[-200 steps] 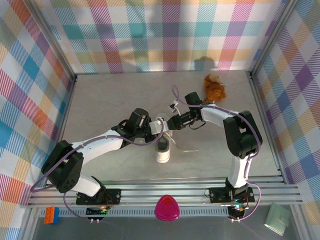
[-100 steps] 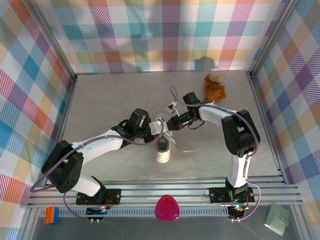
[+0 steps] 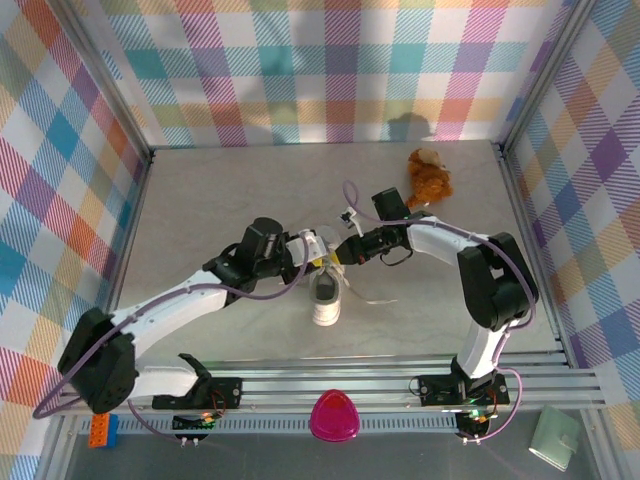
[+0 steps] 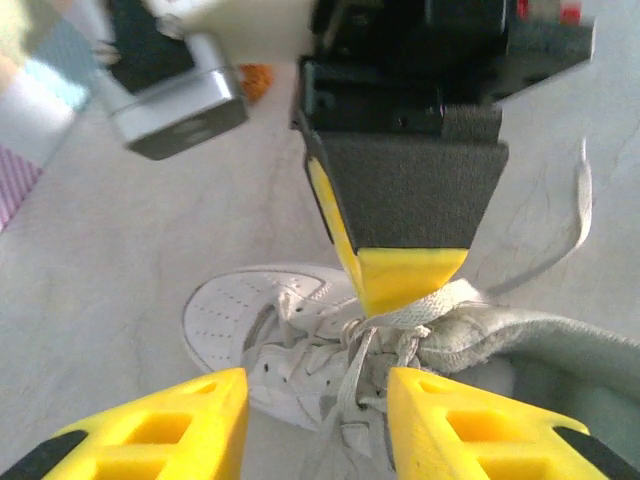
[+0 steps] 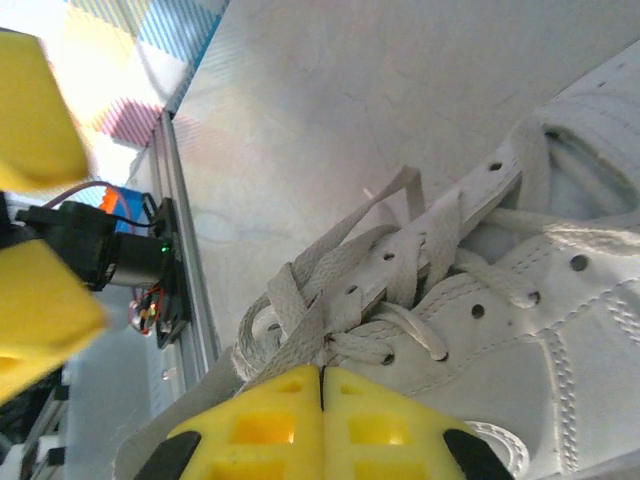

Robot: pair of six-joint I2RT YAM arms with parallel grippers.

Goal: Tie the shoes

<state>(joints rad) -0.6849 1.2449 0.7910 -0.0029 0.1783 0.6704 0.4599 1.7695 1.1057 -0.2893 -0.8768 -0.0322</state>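
The white sneaker (image 3: pixel 325 300) lies mid-table with its toe toward the back wall; it also shows in the left wrist view (image 4: pixel 255 320) and the right wrist view (image 5: pixel 530 310). My right gripper (image 3: pixel 337 256) is shut on a lace (image 5: pixel 300 330) just above the eyelets, fingertips pressed together (image 5: pixel 322 385). Its yellow tip (image 4: pixel 405 278) holds that lace (image 4: pixel 435 305) taut. My left gripper (image 4: pixel 315 410) hangs open over the knot area, laces (image 4: pixel 360 375) between its fingers but untouched. It sits just left of the shoe's collar (image 3: pixel 310 262).
A loose lace end (image 3: pixel 372 299) trails right of the shoe on the table. The brown-and-white plush toy (image 3: pixel 428 175) sits at the back right. Checked walls enclose three sides, and a metal rail (image 3: pixel 330 380) runs along the front.
The left arm has drawn back a little to the left. The right gripper has barely moved, but is now pinching the lace.
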